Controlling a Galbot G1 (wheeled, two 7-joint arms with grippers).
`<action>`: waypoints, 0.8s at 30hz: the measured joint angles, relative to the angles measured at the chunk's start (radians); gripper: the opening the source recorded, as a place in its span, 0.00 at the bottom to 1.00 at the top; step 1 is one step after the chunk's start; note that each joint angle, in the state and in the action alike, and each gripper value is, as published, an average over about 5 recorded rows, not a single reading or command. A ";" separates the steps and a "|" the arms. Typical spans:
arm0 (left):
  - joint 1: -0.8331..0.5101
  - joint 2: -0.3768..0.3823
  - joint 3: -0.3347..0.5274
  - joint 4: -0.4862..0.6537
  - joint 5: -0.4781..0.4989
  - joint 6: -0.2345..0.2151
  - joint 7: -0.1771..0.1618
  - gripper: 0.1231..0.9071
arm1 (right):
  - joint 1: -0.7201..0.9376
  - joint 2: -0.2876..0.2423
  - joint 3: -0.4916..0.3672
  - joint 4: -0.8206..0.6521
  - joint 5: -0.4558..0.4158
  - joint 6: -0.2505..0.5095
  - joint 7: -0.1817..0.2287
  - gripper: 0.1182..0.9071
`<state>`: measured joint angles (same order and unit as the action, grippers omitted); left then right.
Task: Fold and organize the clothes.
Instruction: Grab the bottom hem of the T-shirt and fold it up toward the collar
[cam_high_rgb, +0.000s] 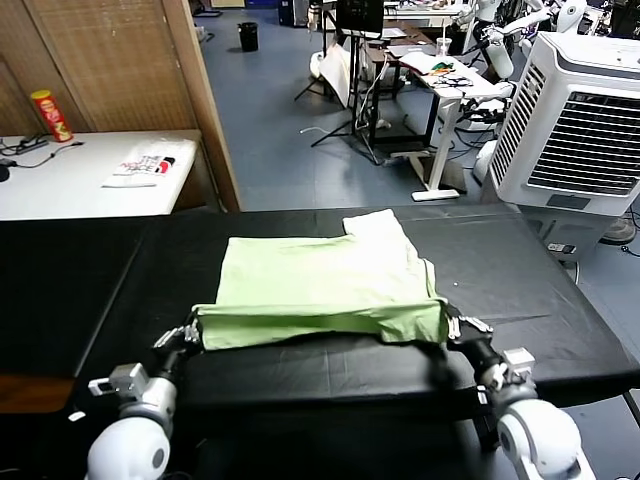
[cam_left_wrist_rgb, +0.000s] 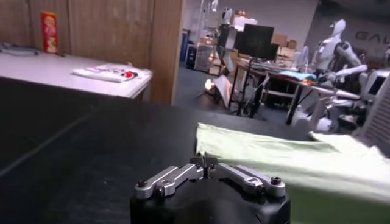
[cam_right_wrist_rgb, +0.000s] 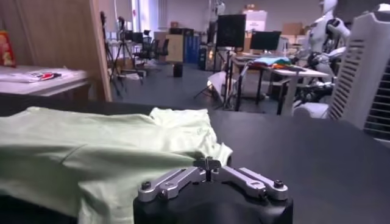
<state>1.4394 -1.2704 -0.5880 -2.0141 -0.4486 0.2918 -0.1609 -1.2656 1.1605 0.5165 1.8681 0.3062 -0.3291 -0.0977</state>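
- Shirt (cam_high_rgb: 320, 285): your pale lime-green shirt lies on the black bench (cam_high_rgb: 520, 300), roughly in the middle of it, with its near edge lifted off the surface and stretched between your two arms. One sleeve sticks out at the far right corner of the cloth.
- Left end effector (cam_high_rgb: 197, 328): you have it at the near left corner of the shirt, fingers clenched on the hem. In the left wrist view the fingers (cam_left_wrist_rgb: 208, 163) meet at one point, and the green cloth runs off to one side.
- Right end effector (cam_high_rgb: 451, 326): you have it at the near right corner, likewise clenched on the hem. The right wrist view shows its fingers (cam_right_wrist_rgb: 209, 164) pressed together with the shirt draped just beside them.
- Beyond the bench, on your left, a white table (cam_high_rgb: 60, 185) carries a white printed item (cam_high_rgb: 142, 168) and a red can (cam_high_rgb: 50, 115). A white air cooler (cam_high_rgb: 580, 120) stands on the floor to your far right.
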 joint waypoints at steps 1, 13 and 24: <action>-0.006 0.003 0.002 0.009 0.004 -0.001 0.001 0.00 | 0.011 0.000 -0.008 -0.014 -0.002 0.000 -0.001 0.01; -0.074 0.035 0.026 0.090 0.043 0.019 0.008 0.06 | 0.061 -0.009 -0.037 -0.069 0.034 0.019 -0.039 0.49; -0.022 0.056 0.011 0.046 0.043 0.029 0.021 0.78 | -0.072 -0.059 0.020 0.089 0.011 -0.042 -0.028 0.86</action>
<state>1.4172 -1.2143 -0.5774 -1.9680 -0.4052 0.3207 -0.1399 -1.3376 1.1014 0.5362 1.9567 0.3175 -0.3708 -0.1261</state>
